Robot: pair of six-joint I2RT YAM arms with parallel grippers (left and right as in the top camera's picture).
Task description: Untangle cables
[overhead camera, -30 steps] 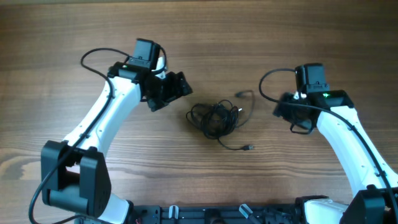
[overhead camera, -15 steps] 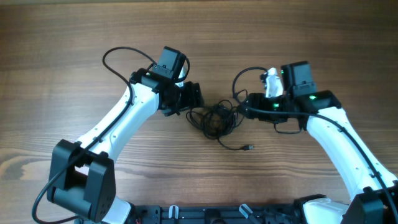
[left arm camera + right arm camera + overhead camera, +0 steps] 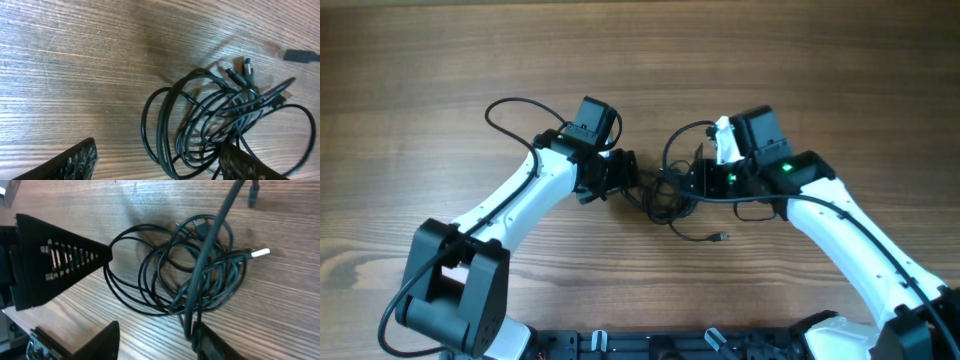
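Now reaching inward from both sides, elbows bent, over one bunch of thin black cables (image 3: 668, 192) lying mid-way across brown wooden table (image 3: 440, 80). Straddling its edge with left gripper (image 3: 157, 152), spread wide; flanking it with right gripper (image 3: 157, 330), parted, clasping nothing.

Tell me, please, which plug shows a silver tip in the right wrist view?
The plug poking out to the right of the tangle; the top-edge plug looks all dark.
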